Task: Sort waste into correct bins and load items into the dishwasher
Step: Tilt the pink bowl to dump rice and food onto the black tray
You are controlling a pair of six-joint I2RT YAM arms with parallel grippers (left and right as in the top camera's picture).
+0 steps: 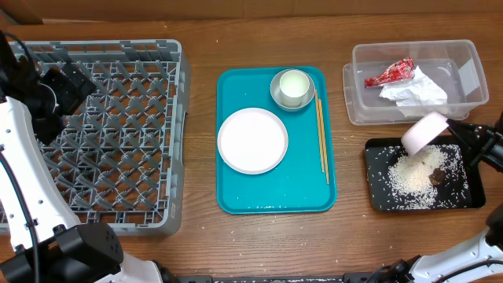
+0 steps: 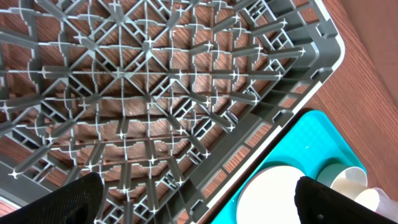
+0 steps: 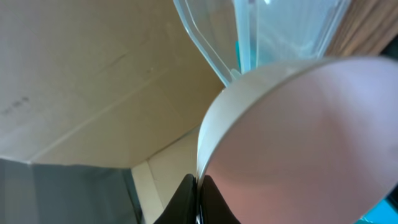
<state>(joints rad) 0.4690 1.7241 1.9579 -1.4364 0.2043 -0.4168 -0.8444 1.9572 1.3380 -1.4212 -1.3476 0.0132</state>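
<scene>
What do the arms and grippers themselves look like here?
The left arm and right arm have smooth white shells with black joints; thin black cables run along the left one. The left gripper and right gripper are blocky matte black. A curved white marking is visible on the left gripper.

Rack (image 1: 126, 157) grid open from above over mid and right; L gripper (image 1: 82, 81), jaws wide, hangs over its far-left part. Narrow bare strip betw rack and teal tray (image 1: 275, 200). Tray's near quarter bare; dish (image 1: 252, 140) left-centre, bowl (image 1: 274, 91) w/ cup (image 1: 293, 85) far right, chopsticks (image 1: 322, 141) along right rim. Similar bare gap betw tray and black tray (image 1: 376, 203). Small bowl (image 1: 424, 131), tilted in R gripper (image 1: 449, 130), blocks black tray's far edge, near tub (image 1: 361, 106); wrapper (image 1: 389, 73) and napkin (image 1: 413, 90) fill tub's middle
</scene>
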